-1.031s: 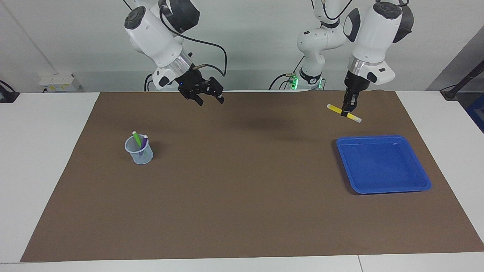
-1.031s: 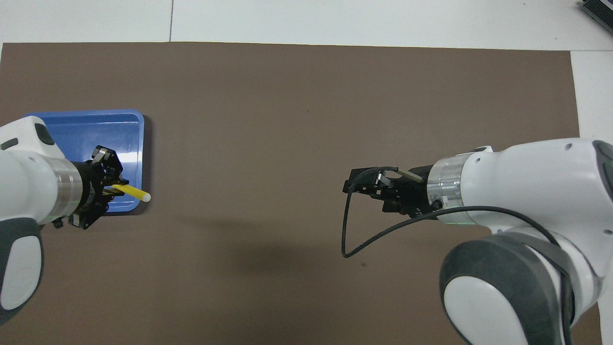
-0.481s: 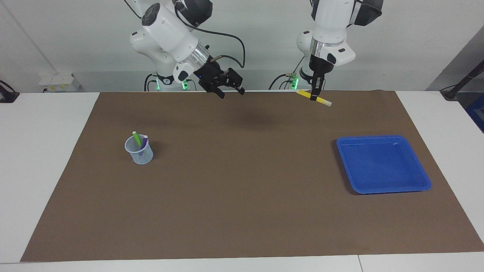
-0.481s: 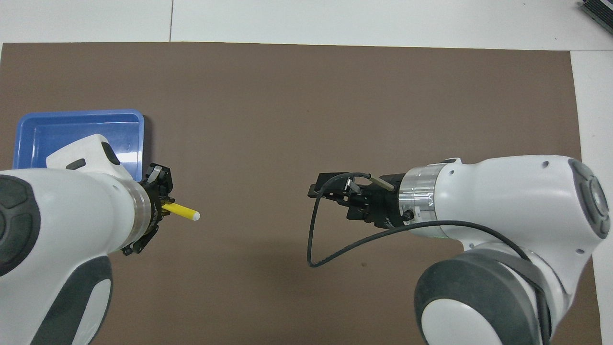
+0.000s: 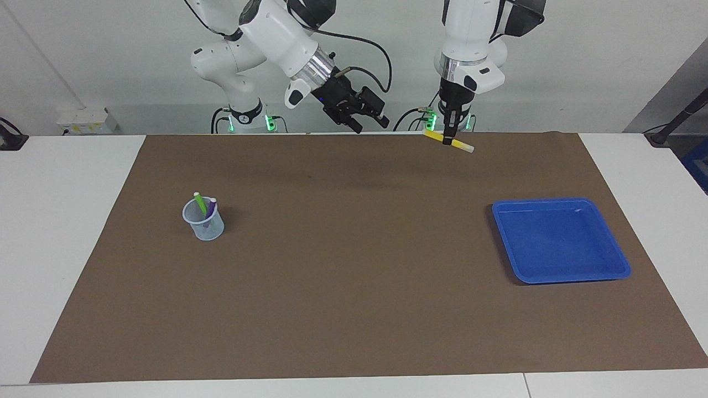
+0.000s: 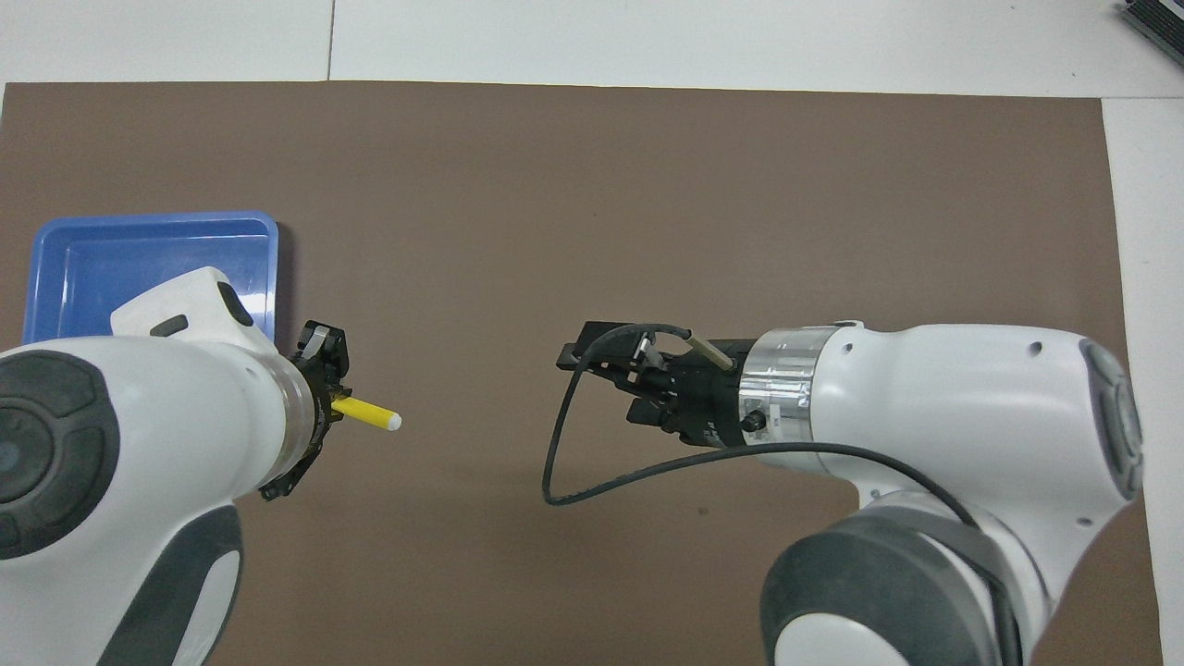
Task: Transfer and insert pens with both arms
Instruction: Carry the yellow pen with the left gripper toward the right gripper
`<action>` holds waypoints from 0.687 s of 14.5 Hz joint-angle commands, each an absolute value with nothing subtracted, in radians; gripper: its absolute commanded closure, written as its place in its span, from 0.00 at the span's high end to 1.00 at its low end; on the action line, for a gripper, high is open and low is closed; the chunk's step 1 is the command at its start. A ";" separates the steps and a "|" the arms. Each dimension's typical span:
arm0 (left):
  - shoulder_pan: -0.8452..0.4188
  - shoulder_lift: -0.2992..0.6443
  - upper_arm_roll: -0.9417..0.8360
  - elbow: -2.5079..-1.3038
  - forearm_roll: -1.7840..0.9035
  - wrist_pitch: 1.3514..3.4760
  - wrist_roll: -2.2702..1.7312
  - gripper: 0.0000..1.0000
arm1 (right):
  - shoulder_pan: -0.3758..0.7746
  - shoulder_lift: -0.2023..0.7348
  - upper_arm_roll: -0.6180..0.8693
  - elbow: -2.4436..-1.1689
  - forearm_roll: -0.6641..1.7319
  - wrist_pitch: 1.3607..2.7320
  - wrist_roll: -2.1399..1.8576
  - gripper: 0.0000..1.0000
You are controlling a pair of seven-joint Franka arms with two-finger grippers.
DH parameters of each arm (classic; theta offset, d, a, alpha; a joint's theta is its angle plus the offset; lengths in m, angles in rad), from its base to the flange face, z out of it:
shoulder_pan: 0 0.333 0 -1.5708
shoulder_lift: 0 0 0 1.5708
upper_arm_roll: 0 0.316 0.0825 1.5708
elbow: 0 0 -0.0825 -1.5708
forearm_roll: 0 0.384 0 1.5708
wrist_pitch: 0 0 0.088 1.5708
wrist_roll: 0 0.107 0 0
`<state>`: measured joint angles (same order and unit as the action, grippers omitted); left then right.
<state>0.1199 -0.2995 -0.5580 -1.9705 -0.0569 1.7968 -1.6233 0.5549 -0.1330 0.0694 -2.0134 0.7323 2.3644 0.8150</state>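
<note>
Left gripper (image 5: 449,135) clamped on yellow pen (image 5: 449,141), now carried away from blue tray (image 5: 619,275), up toward middle. Right gripper (image 5: 369,119) wide apart, moved close beside pen. Hand-over looks next. Green, purple pens sit in cup (image 5: 204,225).

Even, bright overhead light is filling both views. Soft diffuse shadows are lying on the brown mat (image 5: 354,265) under the arms, one broad smear near the robots' edge in the facing view and one below the grippers in the overhead view. The tray (image 5: 560,241) is throwing a thin dark shadow along one side and showing small white glints on its floor. Green status lights are glowing at the arm bases. Focus is holding sharp throughout.
</note>
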 commanded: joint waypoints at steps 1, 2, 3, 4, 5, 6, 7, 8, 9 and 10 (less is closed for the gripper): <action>0.113 -0.307 -0.569 -1.957 -0.046 1.766 -1.658 0.00 | 0.583 -0.129 0.066 -2.039 0.758 2.420 0.851 1.00; 0.114 -0.307 -0.572 -1.954 -0.046 1.764 -1.661 0.00 | 0.601 -0.124 0.066 -2.039 0.758 2.436 0.868 1.00; 0.114 -0.310 -0.574 -1.945 -0.046 1.758 -1.663 0.00 | 0.617 -0.118 0.066 -2.039 0.758 2.453 0.882 1.00; 0.114 -0.310 -0.577 -1.934 -0.046 1.747 -1.670 0.00 | 0.629 -0.107 0.066 -2.039 0.758 2.471 0.906 1.00; 0.114 -0.310 -0.580 -1.925 -0.046 1.740 -1.677 0.00 | 0.649 -0.101 0.066 -2.039 0.758 2.486 0.935 1.00; 0.114 -0.310 -0.580 -1.921 -0.046 1.735 -1.678 0.00 | 0.667 -0.089 0.066 -2.037 0.758 2.514 0.946 1.00; 0.114 -0.310 -0.583 -1.918 -0.046 1.729 -1.683 0.00 | 0.672 -0.081 0.066 -2.037 0.758 2.543 0.948 1.00; 0.114 -0.311 -0.591 -1.916 -0.048 1.727 -1.692 0.00 | 0.673 -0.071 0.066 -2.037 0.758 2.563 0.946 1.00; 0.114 -0.311 -0.592 -1.916 -0.048 1.729 -1.693 0.00 | 0.686 -0.064 0.066 -2.034 0.758 2.580 0.948 1.00; 0.112 -0.311 -0.592 -1.916 -0.048 1.727 -1.700 0.00 | 0.699 -0.064 0.066 -2.034 0.759 2.594 0.950 1.00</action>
